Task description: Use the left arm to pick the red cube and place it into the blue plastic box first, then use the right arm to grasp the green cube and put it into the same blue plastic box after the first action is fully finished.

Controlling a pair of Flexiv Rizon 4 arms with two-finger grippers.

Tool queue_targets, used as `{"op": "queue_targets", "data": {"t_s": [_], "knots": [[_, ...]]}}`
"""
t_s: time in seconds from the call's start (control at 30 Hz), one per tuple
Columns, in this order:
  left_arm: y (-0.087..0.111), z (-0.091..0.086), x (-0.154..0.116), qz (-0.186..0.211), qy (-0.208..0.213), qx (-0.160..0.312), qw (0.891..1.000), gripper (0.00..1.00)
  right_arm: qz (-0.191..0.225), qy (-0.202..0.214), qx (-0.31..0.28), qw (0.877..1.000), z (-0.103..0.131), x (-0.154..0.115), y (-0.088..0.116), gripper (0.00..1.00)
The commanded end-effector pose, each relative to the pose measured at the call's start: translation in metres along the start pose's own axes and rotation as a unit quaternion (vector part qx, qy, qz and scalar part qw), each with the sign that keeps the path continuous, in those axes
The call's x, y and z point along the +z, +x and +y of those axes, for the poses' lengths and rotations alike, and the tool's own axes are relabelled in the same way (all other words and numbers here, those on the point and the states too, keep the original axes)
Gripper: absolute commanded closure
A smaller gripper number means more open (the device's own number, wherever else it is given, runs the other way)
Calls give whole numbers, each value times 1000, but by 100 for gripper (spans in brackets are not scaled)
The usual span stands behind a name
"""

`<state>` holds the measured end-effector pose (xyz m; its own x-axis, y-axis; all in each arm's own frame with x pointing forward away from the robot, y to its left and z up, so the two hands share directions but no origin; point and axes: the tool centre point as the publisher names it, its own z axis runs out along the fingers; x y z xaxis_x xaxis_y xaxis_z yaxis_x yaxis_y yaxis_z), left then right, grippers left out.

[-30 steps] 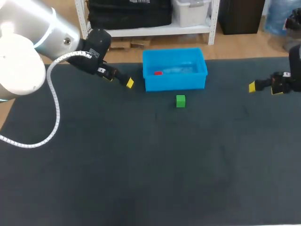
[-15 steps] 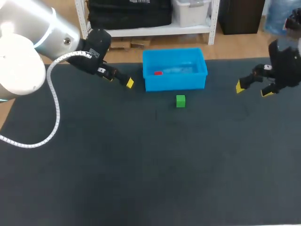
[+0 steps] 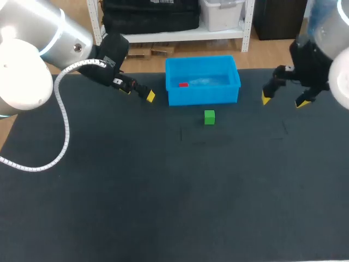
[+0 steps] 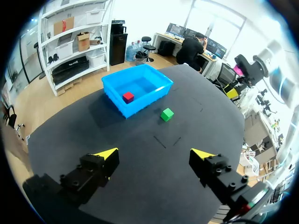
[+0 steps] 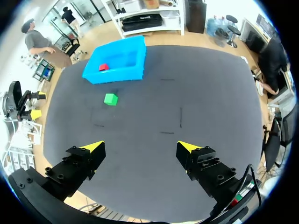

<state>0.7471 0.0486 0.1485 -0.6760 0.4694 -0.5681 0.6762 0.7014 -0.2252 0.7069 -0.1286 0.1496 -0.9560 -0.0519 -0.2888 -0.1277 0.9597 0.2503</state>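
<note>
Now the red cube [image 3: 183,84] lies in the box [image 3: 203,97], at its 9 o'clock side; the green cube [image 3: 209,117] sits on the table [image 3: 163,191] at the box's 6. Both jaws are spread, empty.

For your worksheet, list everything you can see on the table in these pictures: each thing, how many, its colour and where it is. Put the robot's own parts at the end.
table: one, dark grey top, carries everything else.
blue plastic box: one, bright blue, open on top, at the far middle of the table.
red cube: one, red, inside the blue plastic box, near its left end as the head view shows it.
green cube: one, green, on the table in front of the box, not touching it.
left hand: one, black with yellow fingertips, open and empty, off the box's left end.
right hand: one, black with yellow fingertips, open and empty, off the box's right end.
</note>
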Motion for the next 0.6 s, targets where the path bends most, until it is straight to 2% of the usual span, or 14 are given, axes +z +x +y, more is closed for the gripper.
{"op": "queue_targets", "data": {"t_s": [0.03,0.2,0.6], "knots": [[-1,0,0,2,0,-1,1000,0,22,17,0,1000,6,3,-8,0],[-1,0,0,2,0,-1,1000,0,57,39,9,998,11,5,-11,0],[-1,0,0,2,0,-1,1000,0,105,56,24,993,21,8,-15,0]]}}
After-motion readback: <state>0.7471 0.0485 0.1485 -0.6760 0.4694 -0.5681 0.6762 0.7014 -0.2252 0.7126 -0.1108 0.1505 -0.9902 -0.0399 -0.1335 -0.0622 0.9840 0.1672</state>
